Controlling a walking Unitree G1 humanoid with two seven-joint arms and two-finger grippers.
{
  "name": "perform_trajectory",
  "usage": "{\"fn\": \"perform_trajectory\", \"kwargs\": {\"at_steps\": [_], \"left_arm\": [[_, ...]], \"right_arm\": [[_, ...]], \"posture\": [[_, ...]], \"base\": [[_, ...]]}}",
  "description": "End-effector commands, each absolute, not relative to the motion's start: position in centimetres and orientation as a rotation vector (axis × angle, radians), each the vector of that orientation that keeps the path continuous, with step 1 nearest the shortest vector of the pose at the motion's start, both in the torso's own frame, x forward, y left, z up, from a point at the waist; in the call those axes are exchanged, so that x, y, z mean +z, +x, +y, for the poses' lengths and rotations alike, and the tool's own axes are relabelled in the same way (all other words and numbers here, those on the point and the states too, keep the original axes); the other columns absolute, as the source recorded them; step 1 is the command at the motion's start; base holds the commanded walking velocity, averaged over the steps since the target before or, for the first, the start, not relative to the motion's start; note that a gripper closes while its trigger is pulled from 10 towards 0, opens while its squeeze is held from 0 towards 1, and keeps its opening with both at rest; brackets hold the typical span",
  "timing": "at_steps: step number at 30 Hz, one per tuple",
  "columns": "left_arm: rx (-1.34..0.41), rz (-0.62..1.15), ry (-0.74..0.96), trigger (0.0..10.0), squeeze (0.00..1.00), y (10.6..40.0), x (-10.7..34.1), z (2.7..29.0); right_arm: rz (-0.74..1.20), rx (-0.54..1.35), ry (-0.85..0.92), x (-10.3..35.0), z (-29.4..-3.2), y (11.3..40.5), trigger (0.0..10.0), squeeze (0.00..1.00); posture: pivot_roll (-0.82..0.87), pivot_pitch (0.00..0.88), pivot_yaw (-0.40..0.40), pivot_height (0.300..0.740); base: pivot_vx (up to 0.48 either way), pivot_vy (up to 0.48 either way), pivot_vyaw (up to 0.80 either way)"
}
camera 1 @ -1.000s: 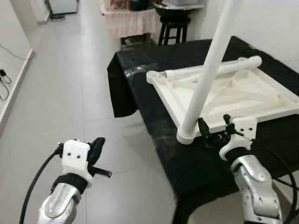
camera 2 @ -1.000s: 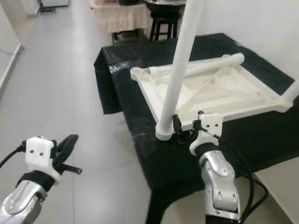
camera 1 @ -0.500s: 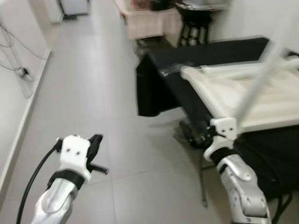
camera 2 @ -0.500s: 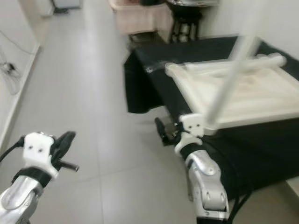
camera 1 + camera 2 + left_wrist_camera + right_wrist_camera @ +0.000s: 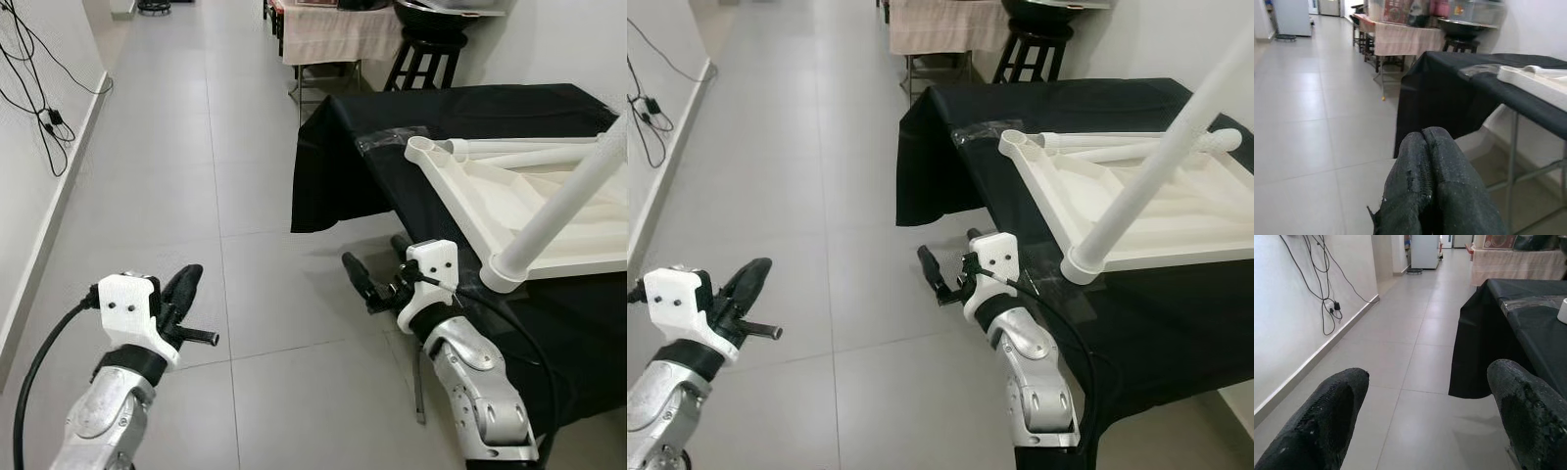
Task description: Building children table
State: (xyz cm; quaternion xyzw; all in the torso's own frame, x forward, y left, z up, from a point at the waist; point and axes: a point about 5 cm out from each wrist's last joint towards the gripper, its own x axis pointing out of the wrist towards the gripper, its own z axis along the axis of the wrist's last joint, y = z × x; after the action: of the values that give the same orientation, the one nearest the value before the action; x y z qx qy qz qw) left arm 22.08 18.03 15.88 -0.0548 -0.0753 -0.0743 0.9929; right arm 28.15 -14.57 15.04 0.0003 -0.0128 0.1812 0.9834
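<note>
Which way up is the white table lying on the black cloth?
Upside down: the white table rests top-down, one leg pointing up.

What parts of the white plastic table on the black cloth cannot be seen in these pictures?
- White upside-down plastic tabletop: its far right side is cut off by the edge of the left eye view.
- Upright white table leg: its top leaves the right eye view at the upper corner.
- Items on the distant cloth-covered table: blurred in the left wrist view.
- Black cloth hides the supporting table.
</note>
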Motion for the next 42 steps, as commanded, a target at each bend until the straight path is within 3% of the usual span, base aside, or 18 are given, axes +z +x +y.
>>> {"fn": "perform_trajectory", "kwargs": {"at_steps": [1,3,17,42], "left_arm": [[-0.185,-0.153,-0.148,10.0,0.00,22.5,15.7,17.8],[-0.204,-0.148,-0.126,10.0,0.00,22.8,15.6,17.5],[-0.159,-0.163,-0.116,10.0,0.00,23.3,15.6,17.8],[-0.179,-0.172,-0.114,10.0,0.00,23.6,15.9,17.8]], "right_arm": [[0.015,0.358,0.076,14.5,-14.6,28.7,10.0,0.00],[0.019,0.384,0.152,14.4,-14.7,29.0,10.0,0.00],[-0.003,0.429,0.248,14.7,-14.6,29.2,10.0,0.00],[-0.014,0.471,0.317,15.2,-14.6,29.5,10.0,0.00]], "posture": [[0.08,0.088,-0.091,0.740],[0.09,0.085,-0.093,0.740],[0.09,0.075,-0.083,0.740],[0.05,0.105,-0.060,0.740]], "base": [[0.315,0.000,0.00],[0.309,0.000,0.00],[0.339,0.000,0.00],[0.361,0.000,0.00]]}}
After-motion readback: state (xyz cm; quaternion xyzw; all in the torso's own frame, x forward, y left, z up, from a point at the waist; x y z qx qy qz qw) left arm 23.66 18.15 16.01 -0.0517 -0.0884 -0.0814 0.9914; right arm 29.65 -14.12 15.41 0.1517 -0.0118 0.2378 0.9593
